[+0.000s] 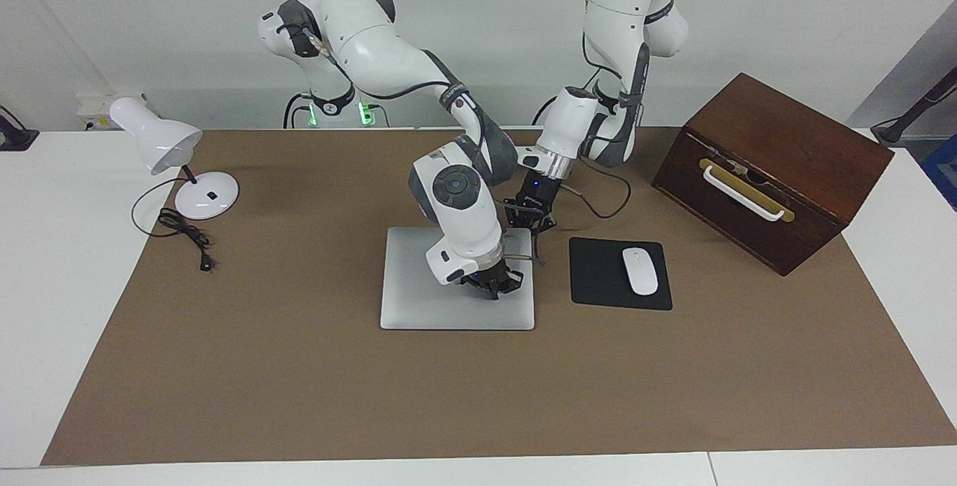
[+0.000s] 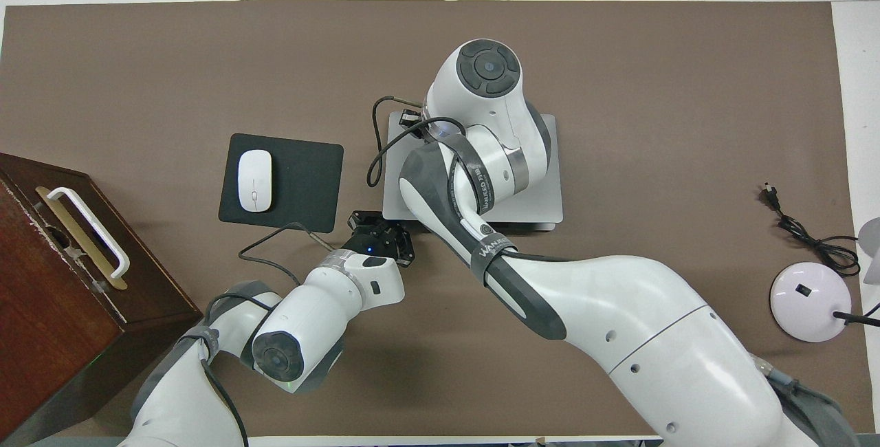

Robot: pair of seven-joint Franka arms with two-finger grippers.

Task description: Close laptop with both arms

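The silver-grey laptop point(image 1: 419, 284) lies flat on the brown mat with its lid down; it also shows in the overhead view point(image 2: 543, 192). My right gripper point(image 1: 493, 282) points down and rests on or just above the lid, near the edge toward the left arm's end. In the overhead view it is hidden under its own wrist. My left gripper point(image 1: 529, 217) hangs low at the laptop's corner nearest the robots, toward the left arm's end, and shows in the overhead view point(image 2: 380, 237) just off that corner. The logo is hidden by the arm.
A black mouse pad point(image 1: 598, 277) with a white mouse point(image 1: 640, 271) lies beside the laptop toward the left arm's end. A brown wooden box point(image 1: 770, 172) with a white handle stands past it. A white desk lamp point(image 1: 172, 153) and its cord point(image 1: 183, 235) are at the right arm's end.
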